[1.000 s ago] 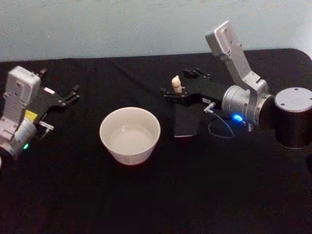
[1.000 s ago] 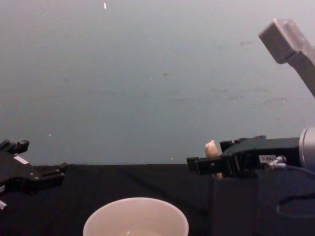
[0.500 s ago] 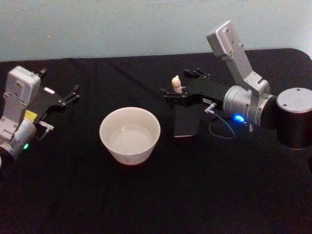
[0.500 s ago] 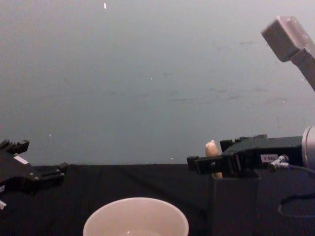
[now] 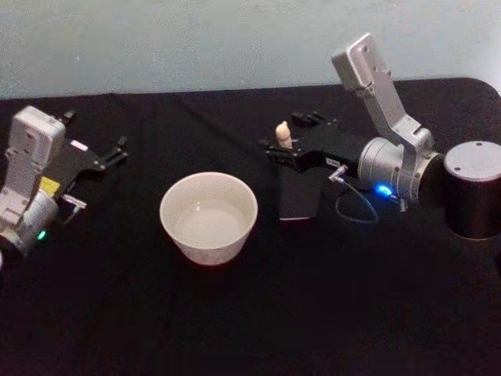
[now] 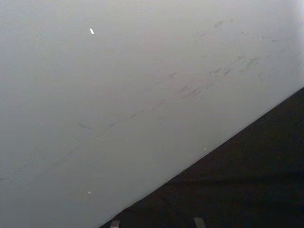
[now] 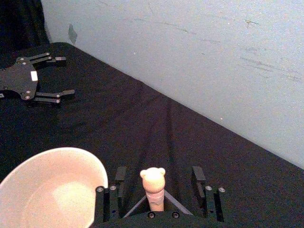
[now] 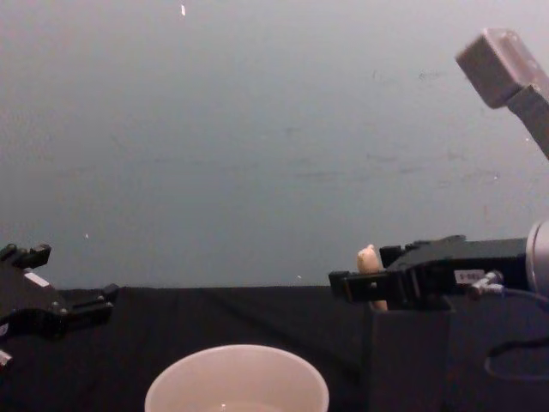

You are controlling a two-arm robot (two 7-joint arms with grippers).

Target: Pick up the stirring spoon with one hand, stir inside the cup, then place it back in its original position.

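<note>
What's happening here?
The right black two-fingered gripper straddles the cream-beige handle of the slim stirring spoon, upright in its dark grey square holder. Fingers are open, gaps on both sides, so no grasp yet. The wide cream-white cup sits left of the holder, untouched. The left black gripper rests open at far left.

No legible txt; white label [image 8: 464, 276] on right gripper [image 7: 159, 175], yellow sticker [image 5: 49, 186] on left arm [image 5: 27, 160] unreadable.
</note>
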